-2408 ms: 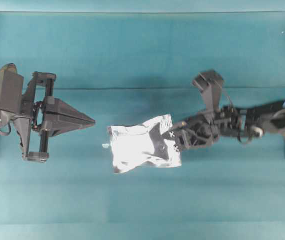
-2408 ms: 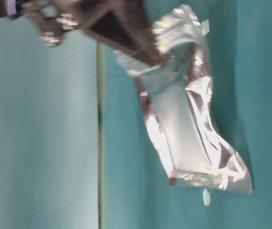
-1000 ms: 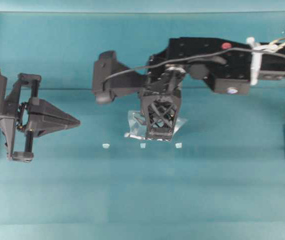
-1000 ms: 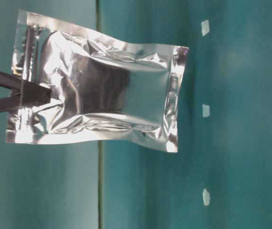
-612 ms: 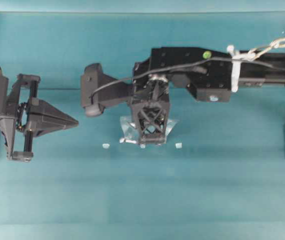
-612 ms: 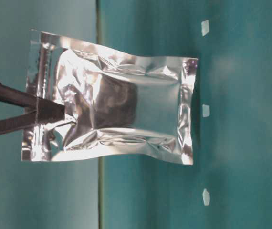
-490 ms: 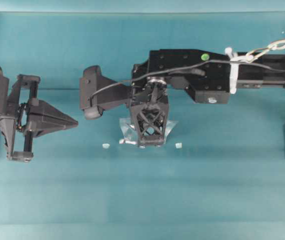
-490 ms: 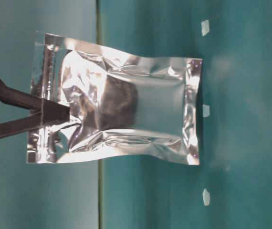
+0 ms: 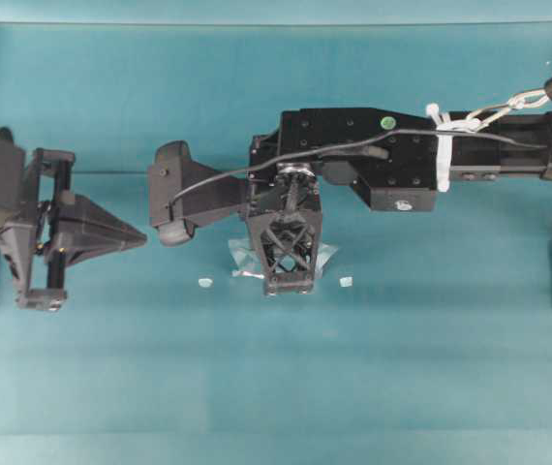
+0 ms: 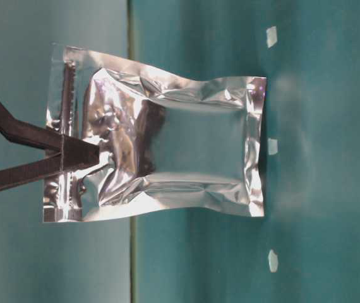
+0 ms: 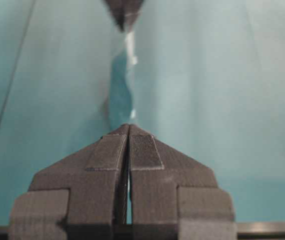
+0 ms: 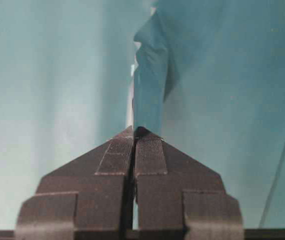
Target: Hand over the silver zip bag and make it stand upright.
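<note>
teal table bare toward edges | right gripper pinching silver zip bag, raised since | left gripper closed, empty, apart

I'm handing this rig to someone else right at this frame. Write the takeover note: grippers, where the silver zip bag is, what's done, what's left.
Right gripper: shut on the zip end of the silver zip bag, holding it vertical over the middle of the table.
Left gripper: shut, holding nothing, at the left side and pointing toward the bag.
Bag: hangs from the right gripper, bottom edge at or just above the table; contact cannot be told. Three small white scraps lie near it.
Done: bag picked up and held upright.
Left: pass it to the left gripper, then leave it standing on its own.
</note>
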You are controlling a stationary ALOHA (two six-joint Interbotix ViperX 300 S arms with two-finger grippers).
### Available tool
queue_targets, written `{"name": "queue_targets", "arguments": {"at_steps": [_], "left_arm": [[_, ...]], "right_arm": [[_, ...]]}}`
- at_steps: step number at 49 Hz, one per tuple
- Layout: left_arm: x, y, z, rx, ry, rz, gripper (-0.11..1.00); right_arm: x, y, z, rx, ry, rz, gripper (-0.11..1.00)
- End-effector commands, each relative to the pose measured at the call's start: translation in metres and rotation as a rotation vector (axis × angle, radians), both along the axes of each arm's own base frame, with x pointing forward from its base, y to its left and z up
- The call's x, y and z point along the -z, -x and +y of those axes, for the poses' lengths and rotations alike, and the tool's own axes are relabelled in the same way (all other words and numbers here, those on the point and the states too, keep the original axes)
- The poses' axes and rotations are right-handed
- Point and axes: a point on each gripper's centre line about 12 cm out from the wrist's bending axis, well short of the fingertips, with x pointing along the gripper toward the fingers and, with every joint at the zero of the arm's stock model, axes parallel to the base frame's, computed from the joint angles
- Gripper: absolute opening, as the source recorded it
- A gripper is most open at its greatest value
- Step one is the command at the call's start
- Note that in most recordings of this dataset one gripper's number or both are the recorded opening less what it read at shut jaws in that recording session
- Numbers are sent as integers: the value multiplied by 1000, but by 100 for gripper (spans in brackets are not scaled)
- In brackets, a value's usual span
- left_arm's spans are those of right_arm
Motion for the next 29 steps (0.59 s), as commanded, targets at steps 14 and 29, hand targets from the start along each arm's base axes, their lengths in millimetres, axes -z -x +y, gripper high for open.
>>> {"name": "queue_targets", "arguments": {"at_steps": [14,29], "left_arm": [[19,-11,2,-11,16,-68,2],[38,-30,3,-17,34,-28,73]], "right_arm": [[-8,-2,4,-15,2,-27,-1],[-8,-1,7,-13,1,-26,-1]]}}
